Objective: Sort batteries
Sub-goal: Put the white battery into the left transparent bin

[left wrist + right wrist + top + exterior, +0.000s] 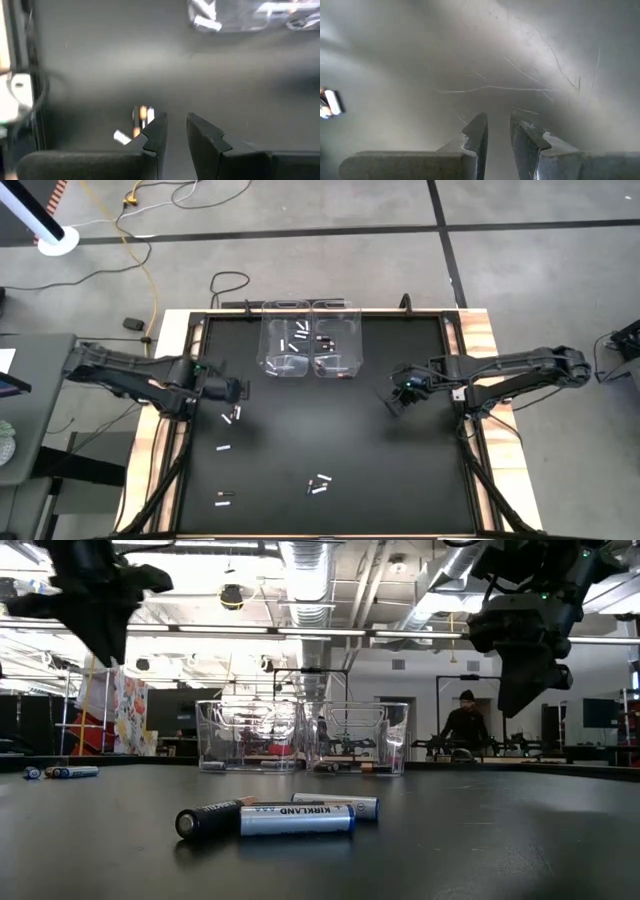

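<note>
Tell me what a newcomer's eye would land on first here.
Probably the two clear bins side by side at the black table's far edge, a few batteries already inside. Next, loose batteries scattered over the near half. The left gripper hovers by a cluster of them, the right gripper over bare mat, both empty.

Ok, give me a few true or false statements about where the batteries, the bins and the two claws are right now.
1. Two clear bins stand side by side at the table's far edge. True.
2. Both bins are empty. False: each holds batteries.
3. The left claw has a battery between its fingers. False: a narrow gap, nothing in it.
4. Loose batteries lie on the black table. True.
5. The right claw is inside a bin. False: it hangs over bare table, right of the bins.
</note>
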`<state>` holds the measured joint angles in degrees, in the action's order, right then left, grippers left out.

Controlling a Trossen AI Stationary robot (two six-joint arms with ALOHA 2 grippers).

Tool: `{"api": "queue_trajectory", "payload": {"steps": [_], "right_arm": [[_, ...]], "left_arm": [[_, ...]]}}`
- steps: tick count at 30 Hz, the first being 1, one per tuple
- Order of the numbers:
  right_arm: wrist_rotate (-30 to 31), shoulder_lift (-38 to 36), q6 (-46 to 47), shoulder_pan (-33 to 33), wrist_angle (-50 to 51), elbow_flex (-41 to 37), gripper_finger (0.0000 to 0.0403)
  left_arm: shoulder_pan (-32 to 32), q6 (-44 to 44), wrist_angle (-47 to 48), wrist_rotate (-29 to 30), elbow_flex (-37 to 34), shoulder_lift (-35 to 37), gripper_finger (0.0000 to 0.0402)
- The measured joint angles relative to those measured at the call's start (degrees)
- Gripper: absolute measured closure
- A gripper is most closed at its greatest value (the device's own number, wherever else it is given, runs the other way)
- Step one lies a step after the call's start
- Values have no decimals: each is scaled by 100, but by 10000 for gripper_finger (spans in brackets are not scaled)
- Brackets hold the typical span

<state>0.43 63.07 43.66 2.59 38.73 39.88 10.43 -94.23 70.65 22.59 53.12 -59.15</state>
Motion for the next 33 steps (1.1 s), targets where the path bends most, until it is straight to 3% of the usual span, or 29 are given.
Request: {"api": "queue_trajectory", "payload": {"steps": [5,8,15,22,30,33], "right_arm": [[-2,0,-276,2,-21,2,305],[-2,0,-382,2,-23,2,305],[-4,0,-599,7,-56,2,305],[-7,0,-285,7,-219,7,305],[-9,0,370,6,-271,7,305],[4,0,582,4,-487,7,305]], "left_arm": [[650,-1005,192,2,0,-75,336],[888,-943,207,1,0,-161,336],[960,1259,207,-239,-1,-197,336],[960,2520,166,-620,-2,-197,328],[960,5291,132,-886,-2,-197,254],[996,5522,199,-931,-2,-197,239]]}}
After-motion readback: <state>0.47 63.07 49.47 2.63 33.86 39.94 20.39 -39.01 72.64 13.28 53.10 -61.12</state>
